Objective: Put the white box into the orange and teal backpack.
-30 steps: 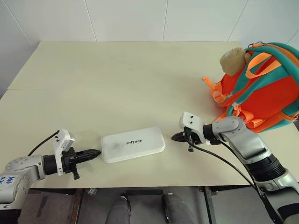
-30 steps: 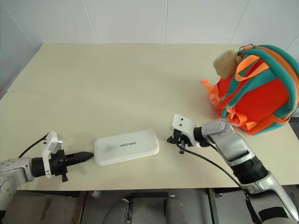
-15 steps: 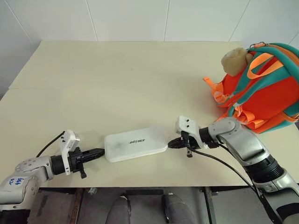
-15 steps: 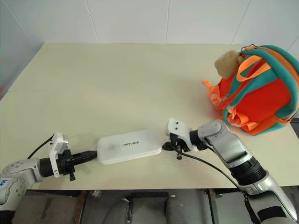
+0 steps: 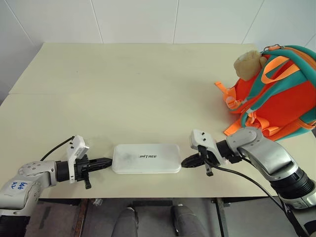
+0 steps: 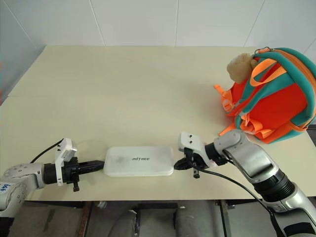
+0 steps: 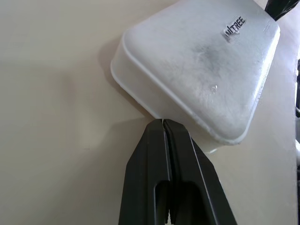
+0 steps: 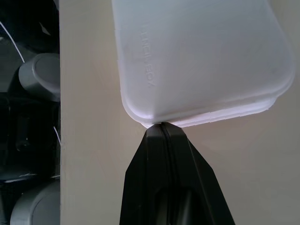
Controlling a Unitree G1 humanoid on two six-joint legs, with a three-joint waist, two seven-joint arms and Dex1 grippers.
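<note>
Box, flat white plastic with rounded corners [image 5: 146, 158], lies near the front edge of the pale cream counter [image 5: 128, 89]; left gripper [image 5: 109, 161] and right gripper [image 5: 183, 162], both fully closed and holding nothing, touch its opposite short ends; rounded orange and teal fabric backpack [image 5: 274, 96] sits well apart at the counter's right.

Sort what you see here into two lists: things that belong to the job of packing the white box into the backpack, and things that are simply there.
Part of the job:
- white box, flat on the table
- orange and teal backpack
- left gripper, shut, tip at one short end of the box
- right gripper, shut, tip at the opposite end

Simply there:
- table
- tiled wall
</note>
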